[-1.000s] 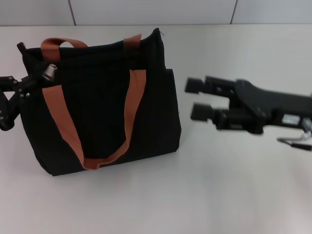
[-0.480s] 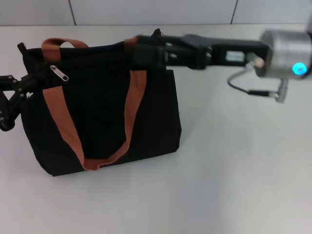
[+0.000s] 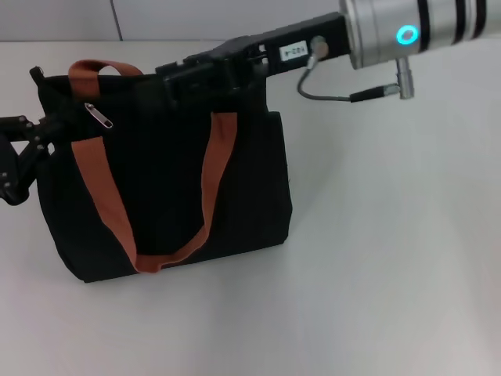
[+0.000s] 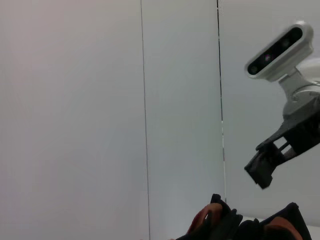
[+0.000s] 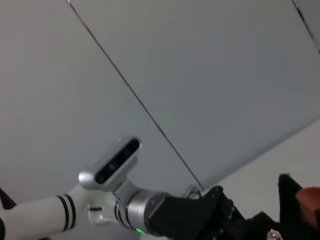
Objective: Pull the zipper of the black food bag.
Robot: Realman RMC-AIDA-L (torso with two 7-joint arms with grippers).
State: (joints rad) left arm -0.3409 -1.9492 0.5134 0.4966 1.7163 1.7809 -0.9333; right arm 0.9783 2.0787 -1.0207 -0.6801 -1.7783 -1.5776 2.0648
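- Setting: a pale matte table point(image 3: 376, 258) backed by a light panelled wall point(image 3: 235, 17) with thin dark seams; the near and right parts of the surface are bare, leaving open room there.
- The large boxy black fabric food bag point(image 3: 164, 188) with two rust-orange webbing strap handles point(image 3: 215, 168) stands upright toward the far left of the surface, its base well back from the near edge.
- The small elongated silver metal zipper pull tab point(image 3: 99, 115) lies on the zip line near the bag's left end, tilted, just beside one orange strap.
- The left gripper point(image 3: 27, 141), black, touches the bag's left top corner; it clenches the fabric.
- The right gripper point(image 3: 192, 78), black, on a silver arm with a cyan ring light point(image 3: 406, 35), reaches across over the bag's top edge; its fingers are part open.
- A small white label point(image 3: 293, 52) on the right wrist carries print too small to read.
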